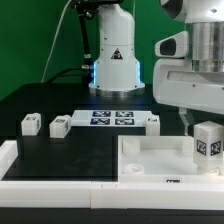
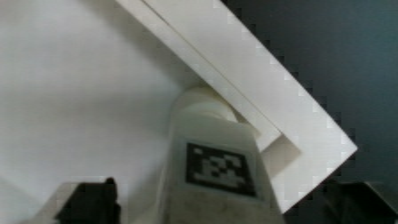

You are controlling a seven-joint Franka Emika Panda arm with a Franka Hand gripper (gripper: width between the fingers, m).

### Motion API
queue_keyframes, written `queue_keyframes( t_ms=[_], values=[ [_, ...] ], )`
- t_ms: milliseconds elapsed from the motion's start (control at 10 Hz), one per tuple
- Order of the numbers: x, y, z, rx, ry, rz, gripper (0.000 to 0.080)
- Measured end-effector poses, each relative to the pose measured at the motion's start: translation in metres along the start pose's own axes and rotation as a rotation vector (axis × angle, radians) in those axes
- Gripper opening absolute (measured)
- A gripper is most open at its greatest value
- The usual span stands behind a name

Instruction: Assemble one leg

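My gripper [image 1: 200, 126] stands at the exterior view's right, over the corner of the large flat white square piece [image 1: 150, 158]. One leg [image 1: 207, 141], a white blocky peg with a tag on its face, stands upright between the fingers. In the wrist view the leg [image 2: 217, 160] reaches down to the piece's corner [image 2: 267, 110]. The dark left finger [image 2: 89, 200] stands apart from the leg with a gap showing; the right finger [image 2: 356, 205] stands apart from it too. Three more legs [image 1: 30, 124] [image 1: 59, 126] [image 1: 152, 121] stand on the black table.
The marker board [image 1: 110, 119] lies at the table's back middle. The arm's white base [image 1: 113, 60] stands behind it. A white raised border [image 1: 40, 170] runs along the table's front and left edges.
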State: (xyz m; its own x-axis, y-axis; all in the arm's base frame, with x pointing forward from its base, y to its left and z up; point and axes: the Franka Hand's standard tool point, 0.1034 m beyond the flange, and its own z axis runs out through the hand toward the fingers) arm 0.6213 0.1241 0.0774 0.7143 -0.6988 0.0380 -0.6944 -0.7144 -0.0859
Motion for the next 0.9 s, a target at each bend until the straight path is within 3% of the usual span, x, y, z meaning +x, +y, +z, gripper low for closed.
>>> queue_keyframes(
  t_ms=[100,500,900],
  values=[
    [0.0016,0.0004,-0.0003,0.002,0.002,-0.098,0.0626],
    [0.0025,0.0023,0.0024,-0.006,0.002,-0.679,0.0649],
    [0.0046,0.0037,0.0024,-0.015,0.005,-1.081,0.0649]
  ],
)
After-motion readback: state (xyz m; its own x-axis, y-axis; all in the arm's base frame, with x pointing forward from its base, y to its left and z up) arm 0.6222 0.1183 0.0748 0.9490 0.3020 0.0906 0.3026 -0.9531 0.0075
